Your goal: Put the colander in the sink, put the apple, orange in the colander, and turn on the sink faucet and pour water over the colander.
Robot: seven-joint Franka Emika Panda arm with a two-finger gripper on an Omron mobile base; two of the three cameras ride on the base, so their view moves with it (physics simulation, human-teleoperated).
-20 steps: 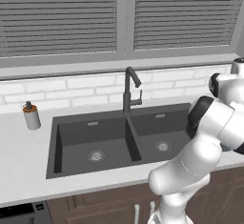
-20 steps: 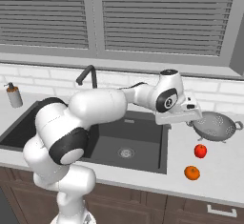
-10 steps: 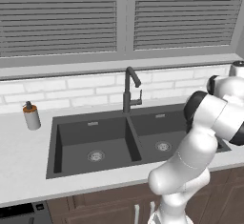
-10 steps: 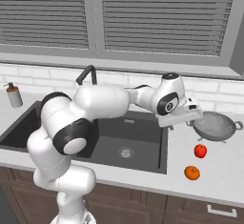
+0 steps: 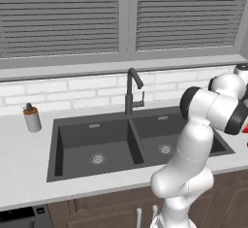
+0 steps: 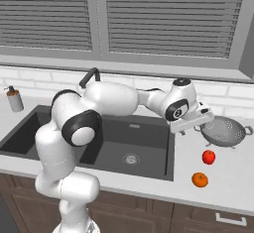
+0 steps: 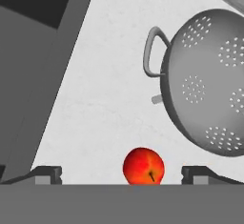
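From the right base view the whole spread is on offer: the colander [image 6: 224, 131] sits on the pale worktop [image 6: 233, 187] to the right of the sink [image 6: 149, 143], with the apple [image 6: 209, 156] just in front of it and the orange [image 6: 200, 179] nearer still to the worktop's front edge. The claw [image 6: 196, 123] hangs at the end of the outstretched arm, just left of the colander and above the strip of worktop beside the right basin.

The left base view gives the other side of the story: both basins with their round drains, the sink faucet [image 5: 131, 90] standing tall behind the divider, and a soap dispenser [image 5: 32, 118] off on the far left (the arm's own bulk covers the fruit side here).

Down the hand view, the claw [image 7: 121, 174] is released, fingers [image 7: 47, 173] spread wide with nothing between them. The apple [image 7: 143, 166] sits to the right of the middle of that gap on the worktop below, the colander [image 7: 209, 82] lies beyond it and off to the right, one loop handle turned toward the sink's dark edge.

No readable writing or brand marks on anything.
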